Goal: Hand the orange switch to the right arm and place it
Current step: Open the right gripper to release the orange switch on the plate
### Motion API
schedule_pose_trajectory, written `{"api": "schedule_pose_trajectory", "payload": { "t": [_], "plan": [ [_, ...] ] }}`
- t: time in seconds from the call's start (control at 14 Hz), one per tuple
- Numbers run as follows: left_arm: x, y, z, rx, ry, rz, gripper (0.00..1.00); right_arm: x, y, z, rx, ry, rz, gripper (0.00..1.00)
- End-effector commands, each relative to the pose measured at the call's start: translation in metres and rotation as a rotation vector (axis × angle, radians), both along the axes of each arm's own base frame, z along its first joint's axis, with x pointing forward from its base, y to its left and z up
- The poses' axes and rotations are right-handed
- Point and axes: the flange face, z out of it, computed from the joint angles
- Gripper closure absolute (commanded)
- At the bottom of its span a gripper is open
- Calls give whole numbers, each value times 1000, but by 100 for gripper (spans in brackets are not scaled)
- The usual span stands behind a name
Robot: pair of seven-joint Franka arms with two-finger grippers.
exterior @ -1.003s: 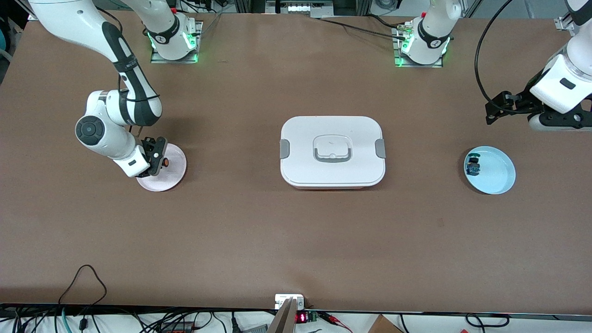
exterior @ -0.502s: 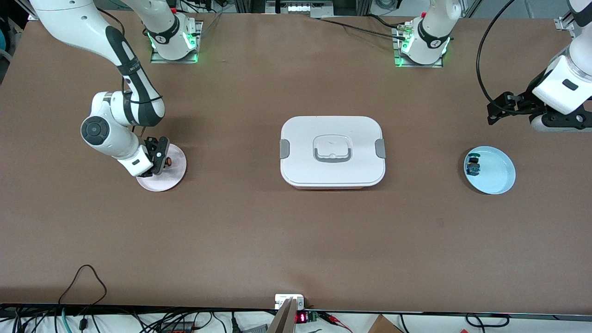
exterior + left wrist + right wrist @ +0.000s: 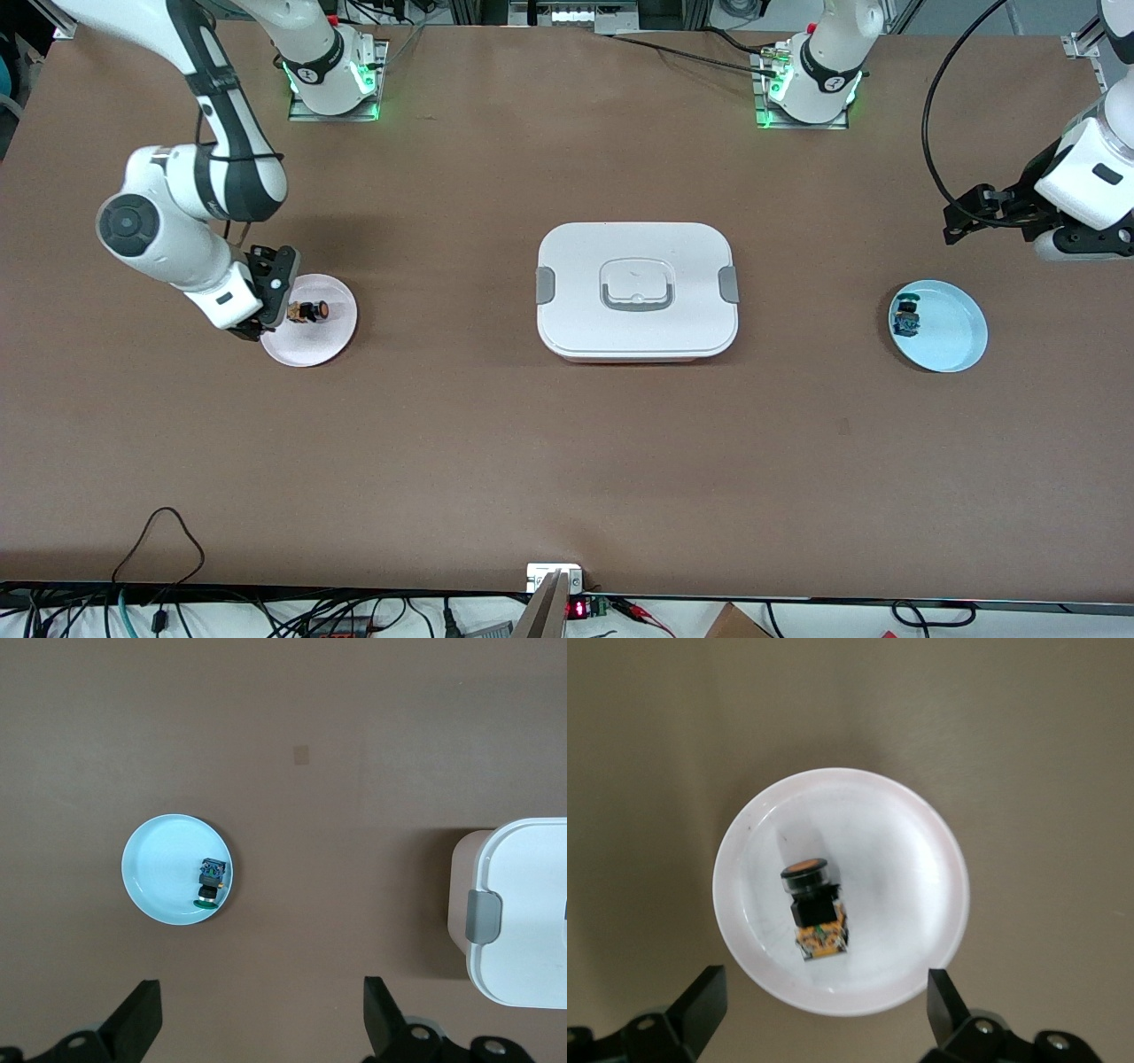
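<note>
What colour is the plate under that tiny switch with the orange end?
Pale pink plate, clearest in the right wrist view.

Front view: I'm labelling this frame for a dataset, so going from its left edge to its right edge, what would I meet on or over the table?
right gripper → orange switch on the pink plate → white lidded box → small black switch in the blue plate → left gripper

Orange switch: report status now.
Right gripper open, over pink plate rim. Orange switch lying on that plate, released. Left gripper open, waiting above blue plate. Nothing in the way.
</note>
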Motion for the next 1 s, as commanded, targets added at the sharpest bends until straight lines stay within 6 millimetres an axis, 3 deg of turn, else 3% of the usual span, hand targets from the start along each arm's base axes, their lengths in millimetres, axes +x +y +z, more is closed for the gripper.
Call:
{"api": "schedule_pose_trajectory", "payload": {
  "t": [0.0,0.14,0.29,0.57,0.93],
  "plan": [
    [3,1,6,-10,-1,6,0,26,0,58,4,-14,-12,0],
    [3,2,6,-13,1,9,0,44,1,100,5,-56,-26,0],
    [2,3,5,-13,6,11,0,52,0,126,5,-75,-83,0],
    [2,5,5,-13,4,14,0,52,-10,155,96,-14,-400,0],
    [4,4,5,-9,1,10,0,48,-15,168,80,49,-818,0]
  ]
}}
